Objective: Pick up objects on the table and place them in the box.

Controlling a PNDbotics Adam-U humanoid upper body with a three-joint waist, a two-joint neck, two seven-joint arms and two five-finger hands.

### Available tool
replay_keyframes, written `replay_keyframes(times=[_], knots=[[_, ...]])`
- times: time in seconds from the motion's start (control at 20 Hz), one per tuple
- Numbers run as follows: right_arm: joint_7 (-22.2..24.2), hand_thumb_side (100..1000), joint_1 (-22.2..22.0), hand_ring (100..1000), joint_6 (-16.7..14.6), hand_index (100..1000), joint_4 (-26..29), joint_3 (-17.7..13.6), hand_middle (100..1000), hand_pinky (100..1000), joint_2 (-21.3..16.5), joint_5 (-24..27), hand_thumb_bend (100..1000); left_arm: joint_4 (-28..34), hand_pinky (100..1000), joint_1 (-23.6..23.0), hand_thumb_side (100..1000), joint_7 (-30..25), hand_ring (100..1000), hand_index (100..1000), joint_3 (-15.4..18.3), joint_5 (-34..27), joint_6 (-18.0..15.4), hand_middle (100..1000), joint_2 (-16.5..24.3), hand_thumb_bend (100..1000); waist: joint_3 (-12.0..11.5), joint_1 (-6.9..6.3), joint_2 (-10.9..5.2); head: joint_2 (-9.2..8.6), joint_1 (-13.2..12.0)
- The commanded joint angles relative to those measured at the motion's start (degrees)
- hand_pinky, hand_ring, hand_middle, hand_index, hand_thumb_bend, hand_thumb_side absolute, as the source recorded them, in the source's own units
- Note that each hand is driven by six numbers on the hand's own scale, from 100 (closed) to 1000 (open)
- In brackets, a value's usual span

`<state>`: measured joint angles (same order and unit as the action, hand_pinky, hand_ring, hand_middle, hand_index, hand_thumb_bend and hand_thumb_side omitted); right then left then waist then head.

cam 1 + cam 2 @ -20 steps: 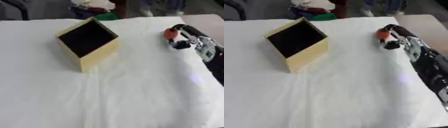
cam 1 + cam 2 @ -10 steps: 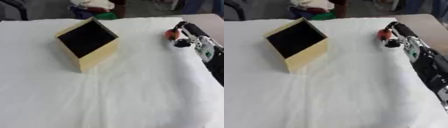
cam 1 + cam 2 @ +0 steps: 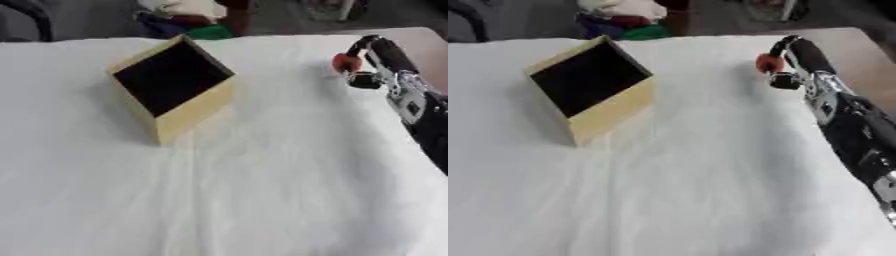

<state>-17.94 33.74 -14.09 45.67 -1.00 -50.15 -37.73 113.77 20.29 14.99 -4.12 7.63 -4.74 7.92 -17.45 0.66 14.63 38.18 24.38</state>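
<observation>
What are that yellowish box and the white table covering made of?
The box looks like pale wood or thick card: flat matte tan walls, straight edges, dark inside. I cannot tell which. The table covering looks like white cloth, matte, with soft creases and folds running across it.

A test room: cloth-covered table [image 3: 219, 200], clutter [image 3: 188, 20] behind it.

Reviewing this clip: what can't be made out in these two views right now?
- Red object: small and blurred in both views, partly covered by the right hand; its identity is unclear.
- Box interior: dark in both views, so contents cannot be seen.
- Left hand: outside both views.
- Things beyond the table's far edge: blurred, cut off by the top edge.
</observation>
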Motion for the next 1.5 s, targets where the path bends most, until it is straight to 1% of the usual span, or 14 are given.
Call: replay_keyframes(times=[0.05,0.2,0.4,0.6,0.8,0.95,1.0,1.05,1.25,1.35,1.5], knots=[[-1.49,100,0.67,791,-0.63,231,2.46,-0.13,542,852,-2.04,-0.07,100,0.82,744,0.92,708,0.09,641,924,0.17,0.13,-0.12,638,0.3,100,0.14,0.16,-1.3,-0.56,0.26],[-1.16,100,0.98,785,-1.37,227,4.81,0.23,540,850,-2.08,0.15,100,0.82,744,0.92,708,0.08,641,924,0.18,0.13,-0.14,638,0.33,100,0.22,0.26,-1.52,-0.52,0.45],[0.44,100,1.96,779,-2.35,223,9.11,0.98,540,852,-2.02,0.79,100,0.82,744,0.88,708,0.03,641,924,0.14,0.14,-0.14,638,0.33,100,0.5,0.46,-1.83,-0.38,0.77],[3.09,100,3.49,783,-3.45,229,14.13,2.25,549,852,-1.56,2.08,100,0.82,744,0.86,707,-0.02,640,924,0.15,0.21,-0.16,638,0.31,100,0.52,0.75,-2.17,-0.33,1.39],[6.2,100,5.71,781,-4.57,230,18.45,3.99,553,857,-0.65,3.08,100,0.82,744,1.02,707,-0.15,640,924,0.0,0.23,-0.21,638,0.28,100,-0.13,1.2,-2.46,-0.41,1.94],[8.53,100,7.89,782,-5.15,232,19.66,5.2,555,859,0.46,3.27,100,0.82,744,1.43,706,-0.46,640,923,-0.27,0.16,-0.33,638,0.33,100,-1.59,1.65,-2.74,-0.51,2.73],[9.23,100,8.52,782,-5.41,232,19.81,5.54,557,865,0.82,3.24,100,0.82,744,1.65,736,-0.58,640,923,-0.36,0.11,-0.38,638,0.31,100,-2.26,1.85,-2.81,-0.65,3.12],[9.86,100,9.07,782,-5.72,233,19.9,5.84,558,867,1.13,3.11,100,0.82,744,1.94,705,-0.69,640,923,-0.47,0.03,-0.45,638,0.28,100,-3.06,2.07,-2.86,-0.88,3.53],[11.85,100,10.95,790,-6.26,243,18.69,6.44,564,864,2.65,2.46,100,0.82,745,2.99,704,-1.46,640,923,-1.12,-0.44,-0.78,638,-0.03,100,-6.33,2.87,-2.94,-2.01,5.33],[12.88,115,11.8,799,-6.76,252,17.98,6.85,573,866,3.69,2.19,100,0.82,745,3.29,704,-1.81,639,923,-1.37,-0.63,-0.87,638,-0.17,100,-7.25,2.92,-2.76,-2.3,5.85],[15.05,168,12.68,820,-7.62,277,16.21,7.66,591,867,5.94,1.24,100,0.82,744,3.47,704,-2.07,639,923,-1.51,-0.87,-0.92,637,-0.33,100,-7.74,2.75,-2.43,-2.02,6.53]])
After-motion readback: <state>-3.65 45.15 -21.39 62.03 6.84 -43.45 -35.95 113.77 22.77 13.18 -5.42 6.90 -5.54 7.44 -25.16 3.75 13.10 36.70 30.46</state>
